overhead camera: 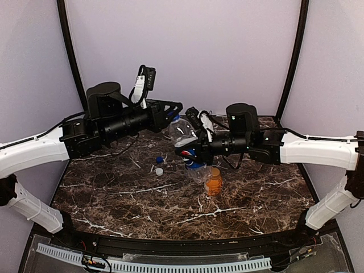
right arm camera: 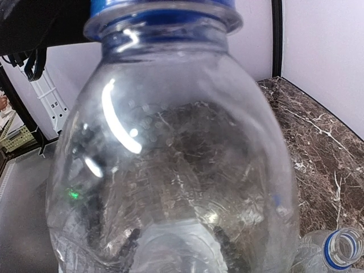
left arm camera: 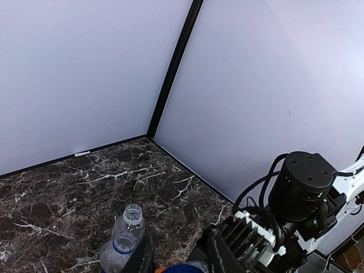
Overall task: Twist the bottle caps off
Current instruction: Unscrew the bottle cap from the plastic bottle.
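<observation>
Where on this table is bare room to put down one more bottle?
Free: the wide strip of table between the loose caps and the near edge, and the patch right of the orange bottle. Crowded: the centre, where the left pincer grips the blue cap and the right pincer the clear bottle, near two open bottles.

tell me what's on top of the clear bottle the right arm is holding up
On the bottle sits a blue cap, the left gripper shut around it. The gripper hides the cap's top face.
</observation>
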Robot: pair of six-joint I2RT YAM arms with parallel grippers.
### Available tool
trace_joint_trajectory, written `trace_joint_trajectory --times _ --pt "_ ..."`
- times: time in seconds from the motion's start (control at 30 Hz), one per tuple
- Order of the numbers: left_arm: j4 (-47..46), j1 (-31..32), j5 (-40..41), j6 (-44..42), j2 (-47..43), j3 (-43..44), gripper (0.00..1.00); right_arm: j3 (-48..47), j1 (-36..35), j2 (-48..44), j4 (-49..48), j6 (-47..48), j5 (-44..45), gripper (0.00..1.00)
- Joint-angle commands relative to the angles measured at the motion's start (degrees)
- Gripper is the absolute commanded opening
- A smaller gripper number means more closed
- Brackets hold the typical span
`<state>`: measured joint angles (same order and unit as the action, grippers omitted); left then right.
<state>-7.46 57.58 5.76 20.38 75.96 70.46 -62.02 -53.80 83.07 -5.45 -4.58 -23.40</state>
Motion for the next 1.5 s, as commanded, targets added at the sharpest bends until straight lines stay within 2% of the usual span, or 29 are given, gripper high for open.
trace_joint_trajectory --times 0.0,0.2,0.27,0.33,0.43,0.67,0.8,1.37,1.47 --pt "-1.2 0.5 -0.3 -1.9 -2.6 -1.8 0.25 -1.1 0.9 -1.5 -2.0 -1.2 4.1 0.05" --pt "-3.6 -1.6 -11.8 -6.0 -7.3 -4.1 0.63 -0.8 1.8 -1.6 -1.1 1.8 -7.4 0.05" --pt "-3.2 -2.8 -16.5 -6.7 -8.4 -4.2 0.72 -0.7 2.0 -1.7 -1.0 2.7 -12.3 0.06" --pt "-2.8 -4.2 -21.4 -7.1 -9.1 -4.3 0.78 -0.8 2.2 -1.6 -0.9 3.4 -17.3 0.07" --pt "-3.1 -6.1 -30.3 -7.5 -9.6 -4.2 0.80 -1.8 2.2 -1.0 -0.4 3.9 -24.2 0.07" --pt "-4.2 -7.5 -45.1 -9.4 -7.6 -2.7 0.77 -4.1 2.2 1.9 -1.6 1.5 -35.9 0.08" --pt "-6.5 -7.5 -50.2 -8.4 -5.1 -1.7 0.71 -4.8 2.1 3.5 -3.5 -0.3 -39.2 0.08" --pt "-10.0 -7.5 -51.9 -5.3 -1.8 -1.3 0.35 -4.2 2.0 4.7 -4.8 -1.4 -39.8 0.08" --pt "-10.4 -7.5 -51.6 -4.8 -1.7 -1.4 0.32 -4.1 1.9 4.7 -4.6 -1.2 -39.6 0.08"
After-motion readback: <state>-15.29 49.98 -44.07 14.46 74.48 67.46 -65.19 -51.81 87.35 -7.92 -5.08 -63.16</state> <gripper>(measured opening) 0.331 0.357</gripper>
